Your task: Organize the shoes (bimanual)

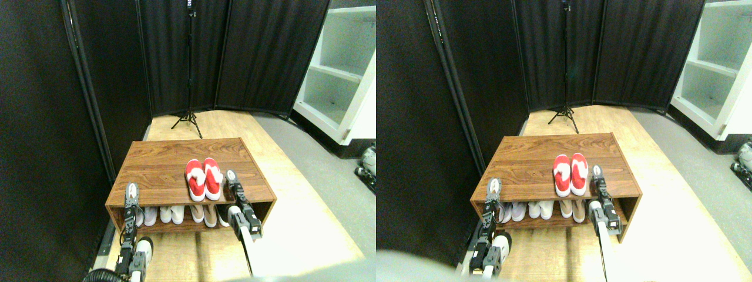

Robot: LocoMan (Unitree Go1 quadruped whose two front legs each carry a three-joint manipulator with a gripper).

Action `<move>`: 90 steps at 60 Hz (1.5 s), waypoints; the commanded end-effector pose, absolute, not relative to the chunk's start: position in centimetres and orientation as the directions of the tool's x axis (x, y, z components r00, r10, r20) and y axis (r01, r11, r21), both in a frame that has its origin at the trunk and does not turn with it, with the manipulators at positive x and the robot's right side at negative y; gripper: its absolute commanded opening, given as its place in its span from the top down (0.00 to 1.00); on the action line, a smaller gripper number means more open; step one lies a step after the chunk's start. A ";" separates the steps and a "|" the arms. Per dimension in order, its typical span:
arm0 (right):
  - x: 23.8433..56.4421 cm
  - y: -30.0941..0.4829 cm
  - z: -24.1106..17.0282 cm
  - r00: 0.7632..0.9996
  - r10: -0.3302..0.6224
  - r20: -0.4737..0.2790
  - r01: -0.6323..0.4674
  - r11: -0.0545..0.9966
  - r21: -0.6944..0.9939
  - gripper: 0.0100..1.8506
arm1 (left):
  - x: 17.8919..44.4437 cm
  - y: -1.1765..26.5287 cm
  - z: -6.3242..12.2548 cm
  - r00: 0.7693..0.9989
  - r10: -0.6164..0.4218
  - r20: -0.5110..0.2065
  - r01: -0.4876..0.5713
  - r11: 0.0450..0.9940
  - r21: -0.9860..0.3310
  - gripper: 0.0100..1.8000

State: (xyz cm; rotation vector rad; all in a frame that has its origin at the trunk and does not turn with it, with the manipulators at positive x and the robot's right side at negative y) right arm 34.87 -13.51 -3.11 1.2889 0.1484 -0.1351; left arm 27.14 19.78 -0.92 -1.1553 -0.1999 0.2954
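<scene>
Shelf (176, 154) hides lower shoes' (176, 214) heels.

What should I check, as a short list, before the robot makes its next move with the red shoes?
1. Both red shoes on top of the rack: ok, side by side, toes toward the robot.
2. Pair aligned and touching: ok, as far as the picture shows.
3. Right tool clear of the shoes: cannot tell, it sits very close beside the right shoe.
4. Left tool clear of the shoes: ok, it is at the rack's front left edge, well apart.
5. Lower shelf pairs undisturbed: ok, in a row.
6. Tool openings: cannot tell, too small.
</scene>
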 end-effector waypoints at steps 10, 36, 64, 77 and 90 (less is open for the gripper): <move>32.6 -14.6 0.9 1.000 -0.002 -0.023 0.022 0.279 0.960 1.00 | 27.8 19.2 -0.2 0.951 0.308 0.026 -0.099 0.384 -0.918 1.00; 27.0 -16.2 2.8 0.996 0.045 0.078 -0.088 0.309 0.947 1.00 | 28.2 18.9 -0.5 0.956 0.294 -0.010 -0.125 0.376 -0.918 1.00; 25.3 -14.2 0.9 0.994 0.106 0.018 -0.046 0.272 0.961 1.00 | 28.6 18.6 -1.3 0.956 0.285 -0.072 -0.151 0.268 -0.952 1.00; 25.7 -14.2 0.5 0.995 0.095 -0.009 -0.017 0.276 0.961 1.00 | 27.7 18.7 -1.2 0.953 0.295 -0.069 -0.145 0.245 -0.959 1.00; 26.1 -13.9 0.4 0.996 0.085 -0.023 0.001 0.253 0.967 1.00 | 26.8 18.7 -0.6 0.947 0.313 -0.070 -0.156 0.260 -0.953 1.00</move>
